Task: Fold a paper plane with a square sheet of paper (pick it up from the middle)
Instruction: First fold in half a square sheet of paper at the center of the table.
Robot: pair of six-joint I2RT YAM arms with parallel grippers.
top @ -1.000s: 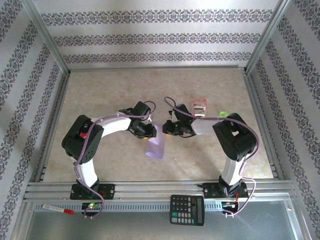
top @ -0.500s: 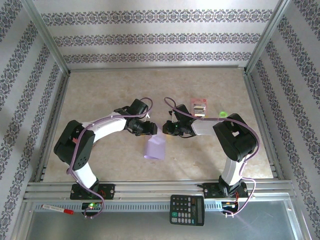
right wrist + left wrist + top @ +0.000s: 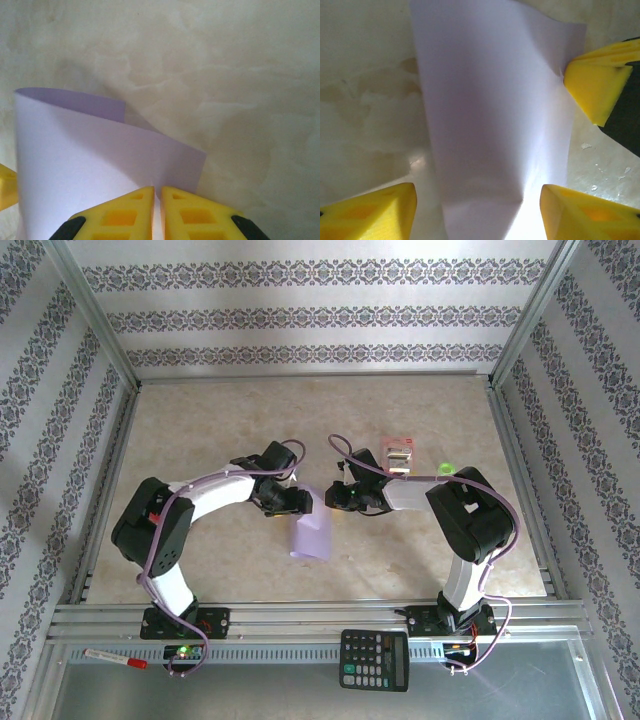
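Note:
The square sheet of paper (image 3: 312, 536), pale lavender, is bent over into a loose curl at mid-table. My right gripper (image 3: 337, 498) is shut on its right edge; in the right wrist view the yellow fingertips (image 3: 135, 212) pinch the sheet (image 3: 85, 165) at the gripper (image 3: 157, 210). My left gripper (image 3: 300, 502) stands open over the sheet's upper left. Its wrist view shows the paper (image 3: 490, 110) lying loose between the spread jaws of the gripper (image 3: 477, 215), touching neither finger. The right gripper's finger (image 3: 592, 85) meets the sheet's right edge. The paper plane is out of view.
A red-and-white packet (image 3: 398, 450) and a small green ring (image 3: 445, 468) lie behind the right arm. A calculator (image 3: 373, 660) and a marker (image 3: 115, 658) rest on the front rail. Metal frame posts and patterned walls enclose the table (image 3: 200, 420).
My left gripper has opened and let go of the sheet, and the left arm has shifted slightly. The paper has sagged lower and rounder. The right gripper has stayed shut on it.

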